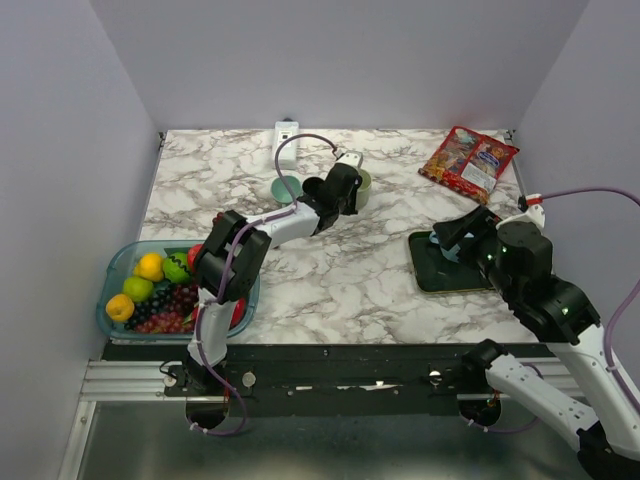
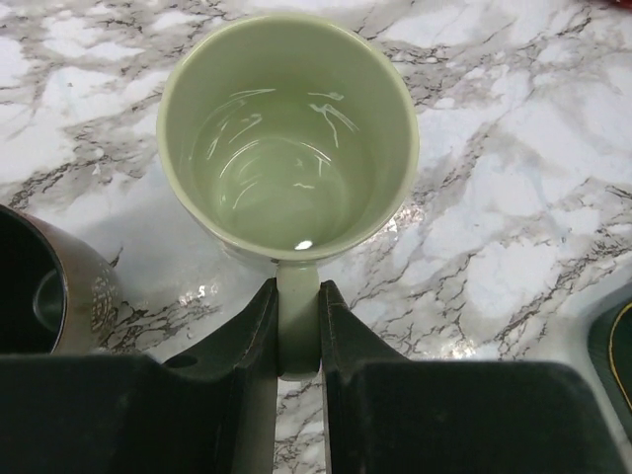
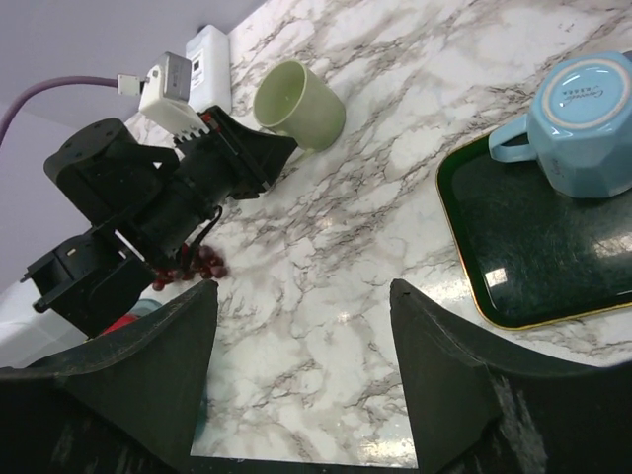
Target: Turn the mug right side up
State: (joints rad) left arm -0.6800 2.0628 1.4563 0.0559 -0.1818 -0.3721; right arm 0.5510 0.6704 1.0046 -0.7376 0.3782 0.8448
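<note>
A pale green mug (image 2: 286, 138) is held by its handle (image 2: 297, 326) between the fingers of my left gripper (image 2: 297, 296), which is shut on it. The mug's mouth faces the wrist camera. In the right wrist view the mug (image 3: 301, 104) stands upright on the marble, with my left gripper (image 3: 267, 153) at its handle. From above, the mug (image 1: 363, 188) is at the back centre, past the left gripper (image 1: 348, 188). My right gripper (image 3: 301, 296) is open and empty above the table, near the tray (image 1: 437, 277).
A light blue mug (image 3: 583, 123) stands upside down on the dark green tray (image 3: 533, 267). A dark cup (image 2: 39, 291) is just left of the green mug. A fruit bowl (image 1: 115, 262) is front left, a white box (image 1: 285, 140) at the back, a snack packet (image 1: 468, 162) back right.
</note>
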